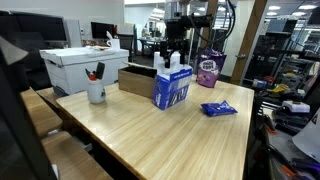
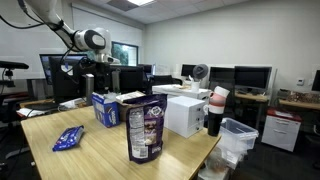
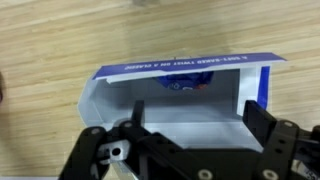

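- The box stands open at the top, straight under the spread gripper, with nothing between them.
- A carton sits just beside the box in an exterior view, and a bag stands near its other side.
- A flat packet lies low on the table.
- A cup and a white box crowd one table edge.

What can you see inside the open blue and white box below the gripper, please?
In the wrist view, the box shows white inner walls and a small blue item deep inside. The open gripper covers its near part, hiding anything there.
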Available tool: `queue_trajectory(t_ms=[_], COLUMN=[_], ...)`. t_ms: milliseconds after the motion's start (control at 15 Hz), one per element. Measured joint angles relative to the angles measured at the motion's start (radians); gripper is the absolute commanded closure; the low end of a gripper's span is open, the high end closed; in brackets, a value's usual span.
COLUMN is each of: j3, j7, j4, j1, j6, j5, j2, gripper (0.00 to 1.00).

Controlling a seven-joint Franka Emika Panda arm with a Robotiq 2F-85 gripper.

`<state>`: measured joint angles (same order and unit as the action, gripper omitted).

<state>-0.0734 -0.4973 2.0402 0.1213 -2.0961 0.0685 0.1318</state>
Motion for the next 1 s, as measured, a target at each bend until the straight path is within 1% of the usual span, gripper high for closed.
queue_trajectory(t_ms=[467, 1000], j3=[0.006, 0.004], j7=[-0.001, -0.025], j4=[0.035, 0.034], j1=[0.000, 0.001], j6=[0.003, 0.083], j5=[-0.023, -0.065], j2=[0.000, -0.010], gripper=[0.00, 0.00])
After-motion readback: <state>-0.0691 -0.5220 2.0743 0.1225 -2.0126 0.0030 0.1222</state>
